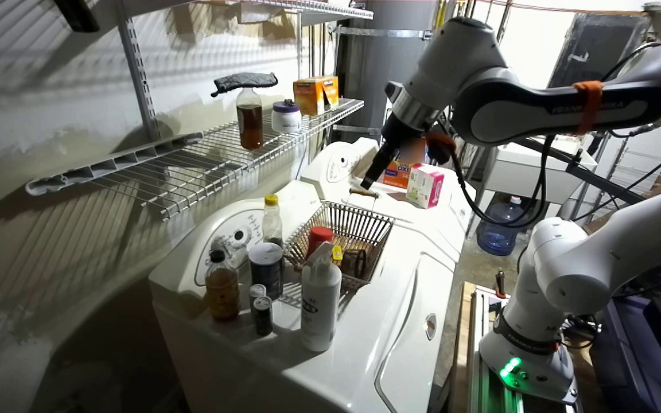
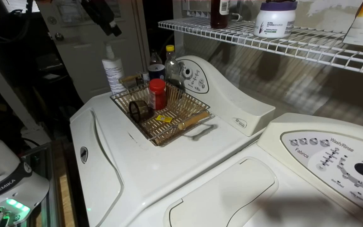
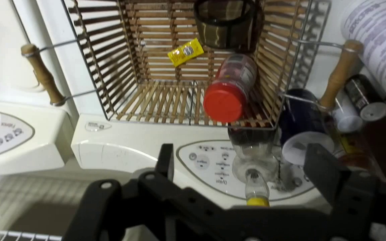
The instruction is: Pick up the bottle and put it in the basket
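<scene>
The basket (image 1: 359, 221) has brown slats, a thin wire frame and wooden handles, and stands on the white machine; it also shows in an exterior view (image 2: 151, 127) and in the wrist view (image 3: 166, 100). A brown bottle (image 1: 222, 289) with a black cap stands upright beyond the basket. In the wrist view it seems partly hidden behind a finger. A clear bottle (image 1: 272, 223) with a yellow cap stands beside the basket; in the wrist view this clear bottle (image 3: 256, 187) shows between the fingers, apart from them. My gripper (image 3: 241, 157) is open and empty, raised above the machines (image 1: 369, 180).
The basket holds a red-capped jar (image 2: 158, 94), a dark cup (image 2: 140, 111) and a yellow packet (image 2: 164, 118). A white bottle (image 1: 320, 307), a navy canister (image 1: 266, 272) and small shakers (image 1: 263, 315) stand close by. A wire shelf (image 1: 216, 160) overhangs the back and holds another brown bottle (image 1: 249, 123).
</scene>
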You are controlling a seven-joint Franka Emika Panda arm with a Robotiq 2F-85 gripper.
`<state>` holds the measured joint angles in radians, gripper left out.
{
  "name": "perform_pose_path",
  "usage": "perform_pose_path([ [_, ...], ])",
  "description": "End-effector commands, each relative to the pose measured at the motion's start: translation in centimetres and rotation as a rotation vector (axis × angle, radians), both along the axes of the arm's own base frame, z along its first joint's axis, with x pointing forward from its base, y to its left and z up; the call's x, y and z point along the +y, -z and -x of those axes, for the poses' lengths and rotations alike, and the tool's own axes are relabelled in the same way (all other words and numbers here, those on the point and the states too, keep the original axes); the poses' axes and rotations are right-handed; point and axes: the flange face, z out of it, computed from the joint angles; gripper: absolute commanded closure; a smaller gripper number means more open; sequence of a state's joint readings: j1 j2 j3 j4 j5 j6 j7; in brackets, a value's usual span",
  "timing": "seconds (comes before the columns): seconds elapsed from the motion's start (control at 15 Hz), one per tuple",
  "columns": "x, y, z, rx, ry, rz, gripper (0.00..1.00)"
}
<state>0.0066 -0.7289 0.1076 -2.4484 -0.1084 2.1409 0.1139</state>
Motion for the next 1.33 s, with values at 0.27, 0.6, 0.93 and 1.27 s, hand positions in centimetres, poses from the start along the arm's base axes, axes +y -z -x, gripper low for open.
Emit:
perform_pose_path([
  [0.27,1.3,-9.0,-4.7,-0.127,-0.079,0.006,0.00],
  [0.6,2.8,-13.7,-9.0,-0.206,-0.101,0.030,0.00],
  [0.93,3.1,-13.7,-8.9,-0.214,-0.110,0.019,0.00],
  [1.27,3.0,-13.6,-8.7,-0.211,-0.109,0.019,0.00],
])
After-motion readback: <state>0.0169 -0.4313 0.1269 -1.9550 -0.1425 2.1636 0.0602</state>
